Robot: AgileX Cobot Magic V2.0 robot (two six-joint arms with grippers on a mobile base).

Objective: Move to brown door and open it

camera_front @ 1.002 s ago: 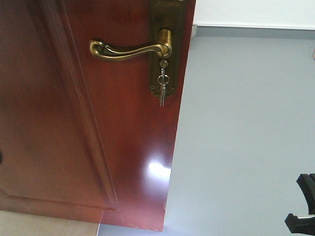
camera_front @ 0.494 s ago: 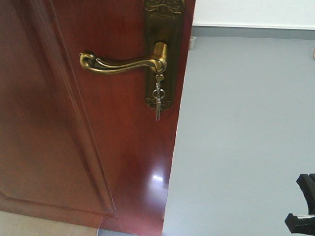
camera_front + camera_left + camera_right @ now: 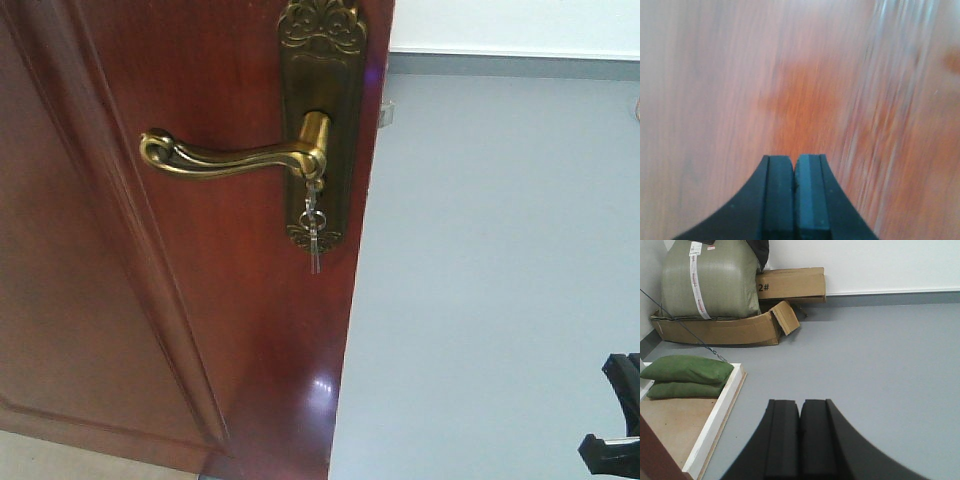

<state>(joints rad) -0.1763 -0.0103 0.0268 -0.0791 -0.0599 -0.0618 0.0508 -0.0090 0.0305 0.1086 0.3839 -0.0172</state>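
Box (image 3: 790,285) reads "2#"; brown door (image 3: 200,300) unlabelled.

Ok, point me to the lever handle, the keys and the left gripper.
lever handle (image 3: 225,160), front-facing view, middle of the brass lever.
keys (image 3: 312,238), front-facing view, on the hanging key blades.
left gripper (image 3: 794,172), left wrist view, seam between the closed fingertips.

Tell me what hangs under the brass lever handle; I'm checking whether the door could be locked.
Small silver keys hang just below the lever handle, dangling over the lower brass backplate of the brown door. The keyhole itself is covered by them, so its state is unseen.
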